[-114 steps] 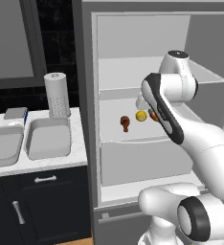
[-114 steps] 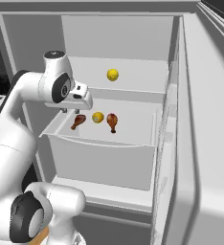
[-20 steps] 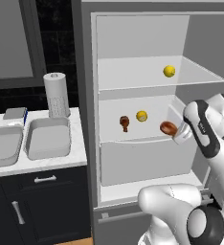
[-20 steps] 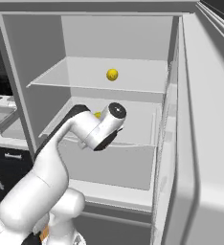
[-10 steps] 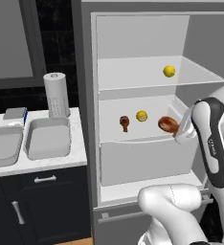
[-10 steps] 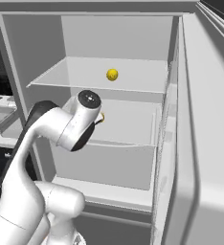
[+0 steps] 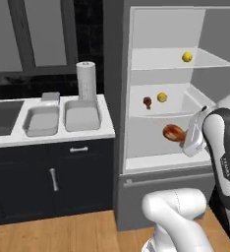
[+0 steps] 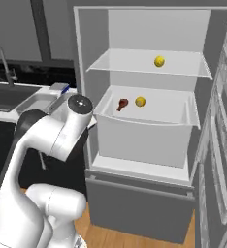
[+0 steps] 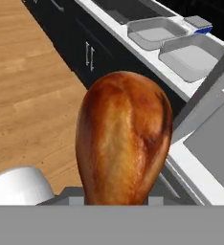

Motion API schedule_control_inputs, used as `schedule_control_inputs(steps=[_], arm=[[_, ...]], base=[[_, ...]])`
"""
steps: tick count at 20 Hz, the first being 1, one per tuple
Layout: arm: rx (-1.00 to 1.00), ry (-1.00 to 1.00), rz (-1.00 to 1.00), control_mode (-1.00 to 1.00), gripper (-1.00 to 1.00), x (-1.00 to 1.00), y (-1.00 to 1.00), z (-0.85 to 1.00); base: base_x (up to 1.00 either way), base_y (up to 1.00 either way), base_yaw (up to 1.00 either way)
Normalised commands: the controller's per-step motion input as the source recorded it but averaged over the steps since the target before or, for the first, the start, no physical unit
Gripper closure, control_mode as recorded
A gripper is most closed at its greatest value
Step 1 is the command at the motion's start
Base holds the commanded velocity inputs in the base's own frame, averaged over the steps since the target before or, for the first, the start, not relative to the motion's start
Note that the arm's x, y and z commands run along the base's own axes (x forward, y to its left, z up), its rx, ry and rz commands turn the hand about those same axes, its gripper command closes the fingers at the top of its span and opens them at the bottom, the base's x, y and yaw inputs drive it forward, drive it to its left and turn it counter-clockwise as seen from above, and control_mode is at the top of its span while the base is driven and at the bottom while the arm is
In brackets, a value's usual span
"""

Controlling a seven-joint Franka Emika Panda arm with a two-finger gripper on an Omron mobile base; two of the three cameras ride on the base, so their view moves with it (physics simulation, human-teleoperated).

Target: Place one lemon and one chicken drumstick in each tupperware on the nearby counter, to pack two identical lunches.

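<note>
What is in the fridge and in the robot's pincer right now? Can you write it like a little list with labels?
pincer: shut on a chicken drumstick, held out in front of the open fridge
fridge top shelf: one lemon
fridge lower shelf: second drumstick with second lemon beside it
counter: two tupperware tubs, left tub and right tub, side by side, nothing in them
behind the tubs: paper towel roll, standing upright
</note>
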Motion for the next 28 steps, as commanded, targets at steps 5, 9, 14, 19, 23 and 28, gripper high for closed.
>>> schedule_control_inputs(steps=[5,9,14,19,23,28], arm=[[0.0,0.0,0.0,1.0,1.0,0.0,0.0,0.0],[0.0,0.0,0.0,1.0,1.0,0.0,0.0,0.0],[0.0,0.0,0.0,1.0,1.0,0.0,0.0,0.0],[0.0,0.0,0.0,1.0,1.0,0.0,0.0,0.0],[0.0,0.0,0.0,1.0,1.0,0.0,0.0,0.0],[0.0,0.0,0.0,1.0,1.0,0.0,0.0,0.0]], base=[[-0.11,1.0,0.07],[0.47,1.0,0.01],[0.95,0.95,0.0],[1.0,0.29,-0.05],[1.0,0.0,-0.05],[0.93,0.0,-0.03]])
